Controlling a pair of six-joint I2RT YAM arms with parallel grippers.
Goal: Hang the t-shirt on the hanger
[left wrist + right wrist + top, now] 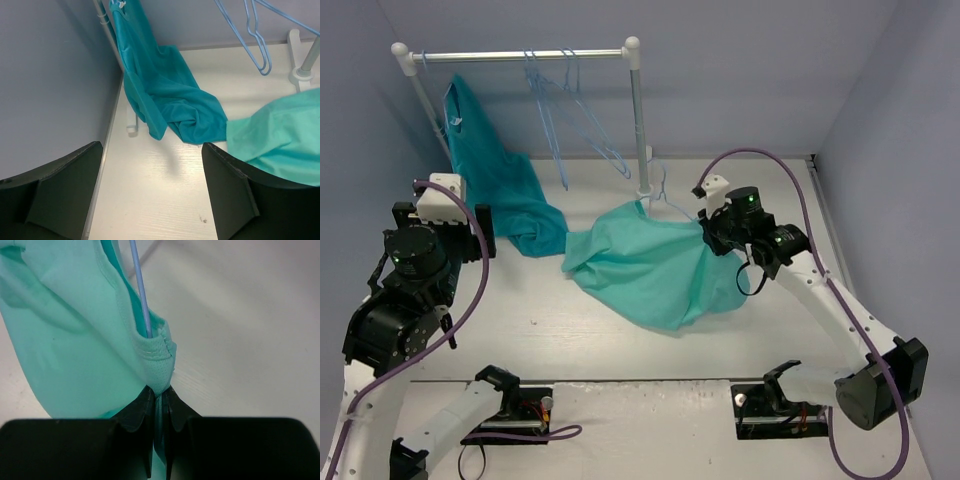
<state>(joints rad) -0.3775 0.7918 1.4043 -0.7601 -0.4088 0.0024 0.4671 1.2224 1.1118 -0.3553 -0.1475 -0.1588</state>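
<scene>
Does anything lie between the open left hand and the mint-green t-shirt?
Yes. The crumpled lower end of the darker turquoise cloth garment lies on the white table between the left hand and the soft mint-green t-shirt.

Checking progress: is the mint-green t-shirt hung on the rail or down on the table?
Neither: the soft mint-green t-shirt is held up above the white table, its edge pinched in the right end effector.

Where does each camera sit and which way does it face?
Top external: above and behind, looking down; left arm, right arm, t-shirt.
Left wrist: faces the back wall past the open left end effector.
Right wrist: looks down the right end effector, shut on the t-shirt by the hanger.
Shared: all three show the t-shirt.
</scene>
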